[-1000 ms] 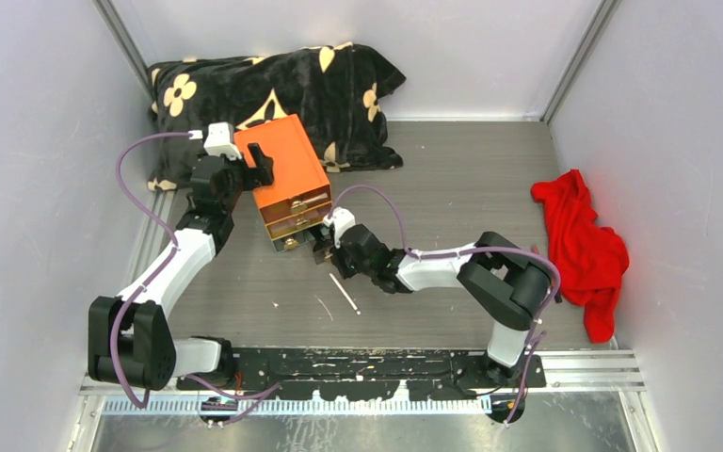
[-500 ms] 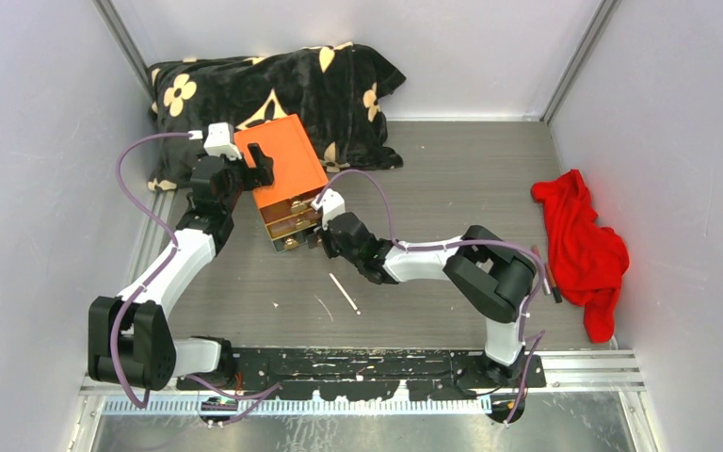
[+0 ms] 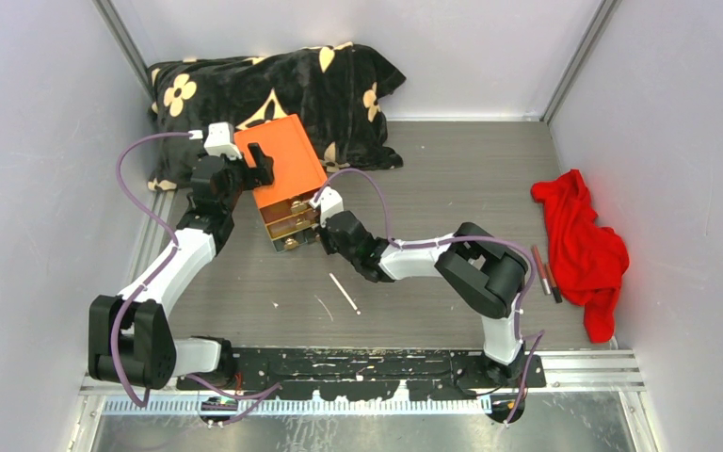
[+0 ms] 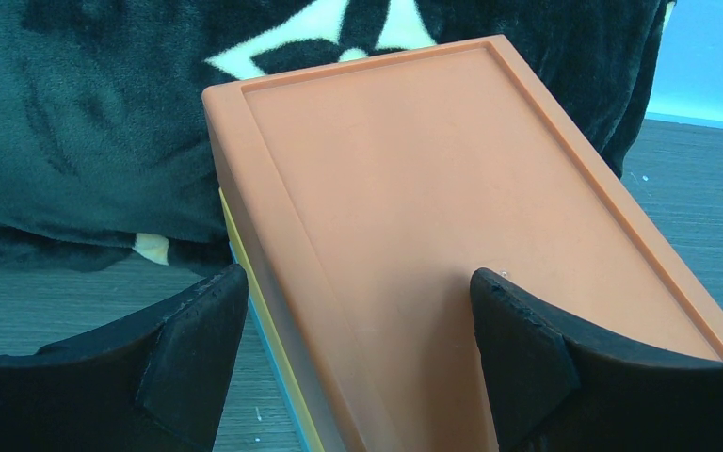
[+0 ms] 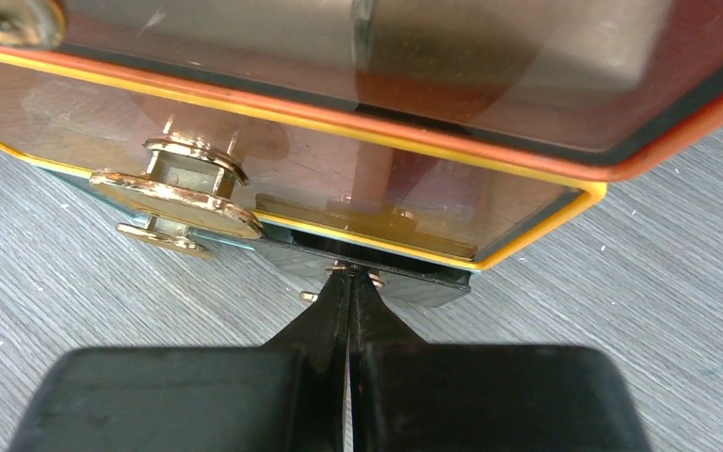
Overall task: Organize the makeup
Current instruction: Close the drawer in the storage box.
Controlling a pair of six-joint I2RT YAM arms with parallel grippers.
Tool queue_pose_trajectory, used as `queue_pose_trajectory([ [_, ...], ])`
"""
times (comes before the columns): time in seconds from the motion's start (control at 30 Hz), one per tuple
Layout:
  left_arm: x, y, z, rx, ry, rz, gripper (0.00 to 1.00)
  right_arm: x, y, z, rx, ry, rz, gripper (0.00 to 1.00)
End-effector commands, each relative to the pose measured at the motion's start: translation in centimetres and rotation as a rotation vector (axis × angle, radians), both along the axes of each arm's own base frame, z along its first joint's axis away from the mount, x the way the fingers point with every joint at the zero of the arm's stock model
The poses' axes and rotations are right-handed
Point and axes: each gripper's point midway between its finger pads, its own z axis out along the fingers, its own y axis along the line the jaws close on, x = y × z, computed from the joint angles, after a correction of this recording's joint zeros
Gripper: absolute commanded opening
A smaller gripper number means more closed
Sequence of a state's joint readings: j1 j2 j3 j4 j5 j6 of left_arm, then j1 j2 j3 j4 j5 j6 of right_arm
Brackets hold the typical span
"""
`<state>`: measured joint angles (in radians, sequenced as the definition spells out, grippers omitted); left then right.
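- Left gripper [image 4: 358, 325] parted, straddling the orange box's [image 3: 292, 169] left edge: one finger on the lid, one beside the wall.
- Right gripper [image 5: 350, 278] closed tight, tips against the box's lowest drawer front.
- Two slim pencils [image 3: 543, 270] lie right, just beside the red cloth [image 3: 579, 245], well apart from the box.
- A thin pale stick [image 3: 345, 293] lies mid-table.
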<state>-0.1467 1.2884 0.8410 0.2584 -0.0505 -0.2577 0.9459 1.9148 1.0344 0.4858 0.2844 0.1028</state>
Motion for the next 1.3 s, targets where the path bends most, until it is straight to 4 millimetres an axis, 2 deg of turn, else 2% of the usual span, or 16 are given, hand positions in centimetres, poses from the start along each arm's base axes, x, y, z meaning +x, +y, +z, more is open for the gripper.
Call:
queue_pose_trajectory([
  [0.0,-3.2,1.2,-9.2,0.113,0.317,-0.002,0.86,1.6,-0.3,2.8,0.039,-0.082,-0.050,0.01],
  [0.23,-3.3,1.2,-9.0,0.111,0.311,-0.003,0.86,2.8,0.2,2.9,0.000,-0.127,-0.058,0.01],
  [0.37,-3.3,1.2,-9.2,0.114,0.316,-0.002,0.86,2.7,0.3,3.1,0.004,-0.126,-0.046,0.01],
  [0.47,-3.2,1.1,-9.4,0.114,0.322,-0.004,0.86,2.2,-0.3,3.9,0.001,-0.123,-0.052,0.02],
  [0.6,-3.0,1.0,-9.4,0.112,0.320,-0.007,0.86,0.6,-1.7,5.5,-0.013,-0.149,-0.056,0.11],
  [0.67,-3.0,1.1,-9.4,0.117,0.321,-0.004,0.86,-0.6,-1.8,6.7,-0.017,-0.178,-0.037,0.14],
  [0.77,-2.8,1.2,-9.6,0.119,0.326,0.000,0.86,-3.0,-0.8,8.1,-0.028,-0.213,0.013,0.26],
  [0.83,-2.8,1.2,-9.7,0.120,0.330,-0.001,0.86,-4.4,0.1,8.5,-0.034,-0.222,0.036,0.44],
  [0.93,-2.8,1.2,-9.8,0.120,0.331,-0.001,0.86,-5.9,1.7,8.3,-0.022,-0.211,0.076,0.66],
  [0.97,-2.8,1.2,-9.8,0.120,0.331,0.001,0.86,-6.2,2.3,8.1,-0.013,-0.203,0.085,0.70],
  [1.07,-2.9,1.3,-9.5,0.122,0.324,0.004,0.86,-6.7,4.2,7.1,0.020,-0.162,0.114,0.74],
  [1.13,-3.0,1.3,-9.5,0.124,0.326,0.006,0.86,-6.7,5.4,6.4,0.034,-0.148,0.118,0.83],
  [1.2,-3.1,1.3,-9.6,0.123,0.331,0.005,0.86,-6.2,6.3,5.8,0.041,-0.143,0.108,0.99],
  [1.27,-3.2,1.3,-9.7,0.119,0.329,0.004,0.86,-5.6,7.0,5.4,0.049,-0.142,0.089,1.00],
])
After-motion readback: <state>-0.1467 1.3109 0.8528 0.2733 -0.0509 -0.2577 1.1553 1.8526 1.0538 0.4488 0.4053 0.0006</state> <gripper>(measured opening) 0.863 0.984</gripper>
